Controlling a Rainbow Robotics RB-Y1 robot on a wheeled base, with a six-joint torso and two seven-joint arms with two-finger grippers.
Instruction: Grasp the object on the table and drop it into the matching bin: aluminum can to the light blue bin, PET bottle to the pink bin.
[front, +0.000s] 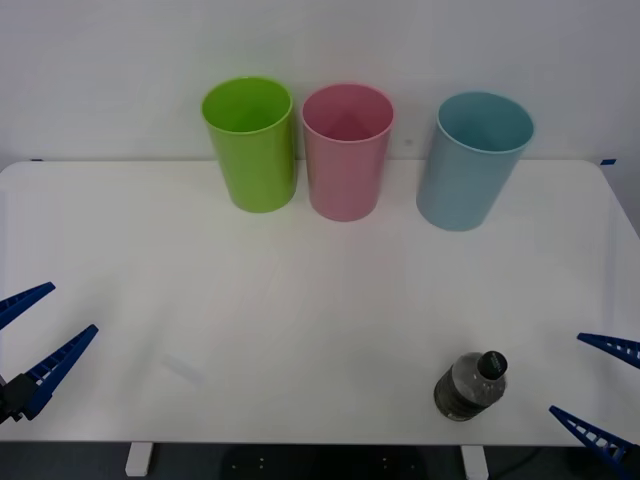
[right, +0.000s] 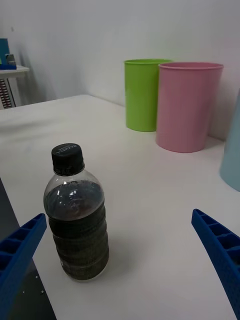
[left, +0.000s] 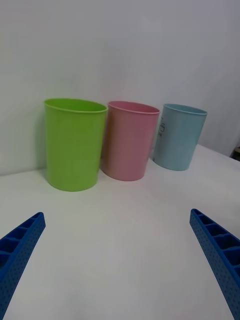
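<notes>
Upright bottle (front: 471, 385) near tabletop (front: 300, 300) edge at 5 o'clock, right tool (front: 600, 395) spread open: easily toppled

One PET bottle (front: 471, 385), three bins — one lime green bin (front: 251, 143), one pink bin (front: 346, 150), one light blue bin (front: 473, 159) — and two grippers on one table (front: 300, 320).

The PET bottle (front: 471, 385) is a small clear one with dark liquid inside and a black screw cap, standing upright near the front edge of the white table (front: 300, 320), over toward the right. Way back by the wall, the pink bin (front: 346, 152) and the light blue bin (front: 474, 160) both stand upright and open-topped, pink in the middle, blue off to its right with a gap between.
</notes>
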